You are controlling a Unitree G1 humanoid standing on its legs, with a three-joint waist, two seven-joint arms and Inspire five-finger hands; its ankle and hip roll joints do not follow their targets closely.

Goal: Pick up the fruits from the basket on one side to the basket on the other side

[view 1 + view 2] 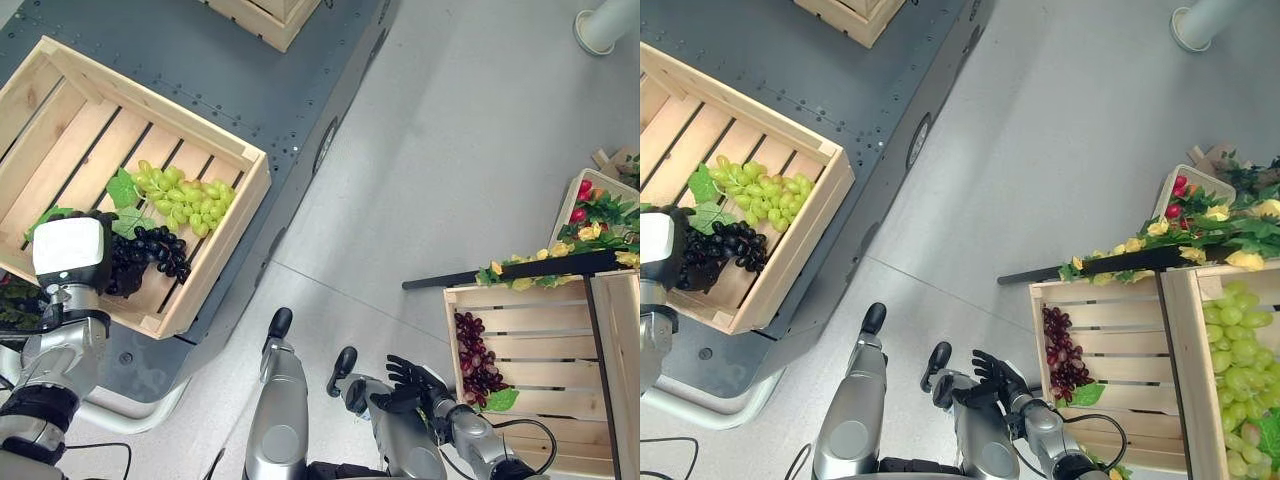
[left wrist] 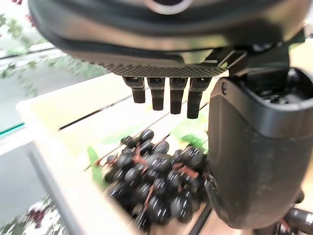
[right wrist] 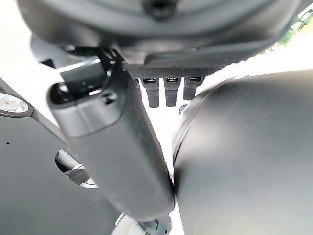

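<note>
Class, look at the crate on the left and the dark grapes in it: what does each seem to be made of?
Crate: pale, unfinished wood by its look, with visible grain and gaps between the slats.
Dark grapes: probably plastic imitation, going by the glossy, uniform berries and reddish stems, though real fruit cannot be ruled out.

arms: silver-grey rounded shells with black joint bands | left hand: dark fingers, white boxy cover over the back | right hand: black, slim segmented fingers | left wrist view: fingertips dark, ribbed pads; thumb a broad smooth dark-grey casing with a small round screw
</note>
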